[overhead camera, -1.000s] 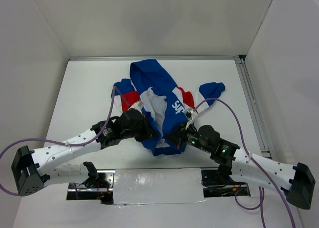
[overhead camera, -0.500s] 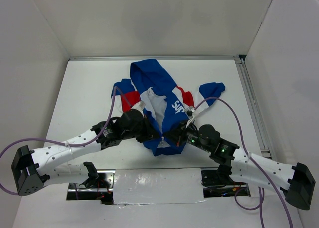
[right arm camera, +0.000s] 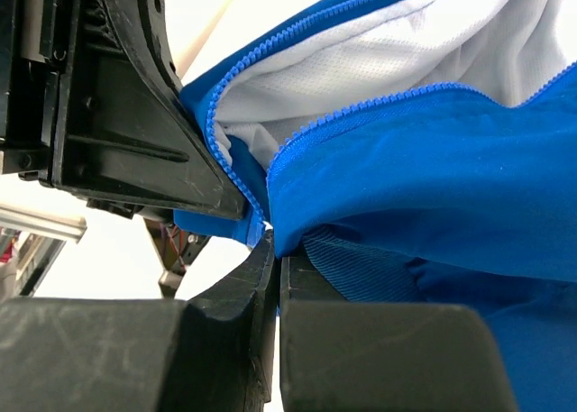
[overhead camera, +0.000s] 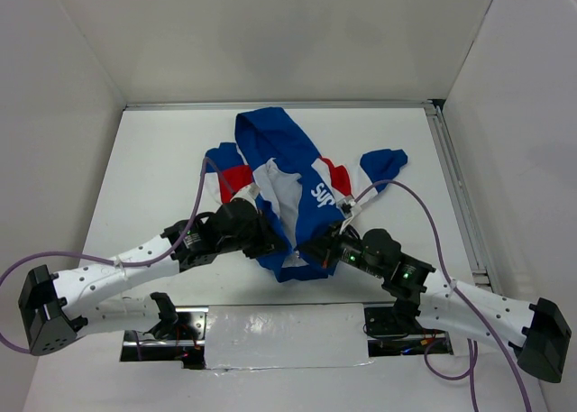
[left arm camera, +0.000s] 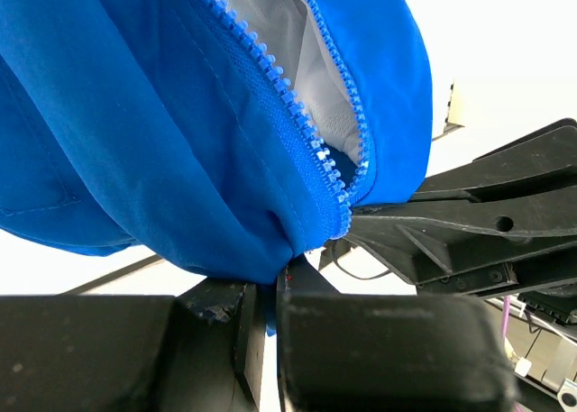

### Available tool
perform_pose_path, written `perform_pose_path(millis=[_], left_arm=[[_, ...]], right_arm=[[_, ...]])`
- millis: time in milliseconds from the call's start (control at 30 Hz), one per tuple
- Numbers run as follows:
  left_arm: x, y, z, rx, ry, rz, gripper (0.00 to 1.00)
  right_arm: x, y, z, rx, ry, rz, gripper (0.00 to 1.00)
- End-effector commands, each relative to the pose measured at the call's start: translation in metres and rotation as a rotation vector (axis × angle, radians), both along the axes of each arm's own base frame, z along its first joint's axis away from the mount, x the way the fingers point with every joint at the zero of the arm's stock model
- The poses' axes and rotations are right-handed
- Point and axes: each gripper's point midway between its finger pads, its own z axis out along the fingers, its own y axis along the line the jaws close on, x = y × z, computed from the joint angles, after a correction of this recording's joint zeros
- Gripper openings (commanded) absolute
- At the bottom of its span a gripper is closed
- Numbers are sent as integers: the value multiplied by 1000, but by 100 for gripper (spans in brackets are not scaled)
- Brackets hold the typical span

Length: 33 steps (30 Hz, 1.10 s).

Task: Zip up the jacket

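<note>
Near the near edge of the surface (overhead camera: 153,160), your left gripper (overhead camera: 278,244) and right gripper (overhead camera: 313,249) sat close together at the hem of the jacket (overhead camera: 287,160). Each had its jaws pressed together on blue fabric just beside the zipper (left arm camera: 306,141). The zipper's teeth stood parted over white lining (right arm camera: 361,60). Beyond, the jacket lay mid-surface, reaching toward the far edge.
</note>
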Motion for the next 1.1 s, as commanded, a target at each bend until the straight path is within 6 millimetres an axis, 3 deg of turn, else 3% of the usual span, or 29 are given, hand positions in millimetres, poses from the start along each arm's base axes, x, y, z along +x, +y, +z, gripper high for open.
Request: perform_pose_path(millis=[0,500,1067], left_arm=[[3,-5,21,-58,-30,13,0],[2,-9,17,-65,-27,-1,0],[5,-13,12,-57,-19,1,0]], right_arm=[[-3,2,8,44,-2,15,0],[-5,10,17,79,-11,51,0],[3,2,29,130,-26,-16,0]])
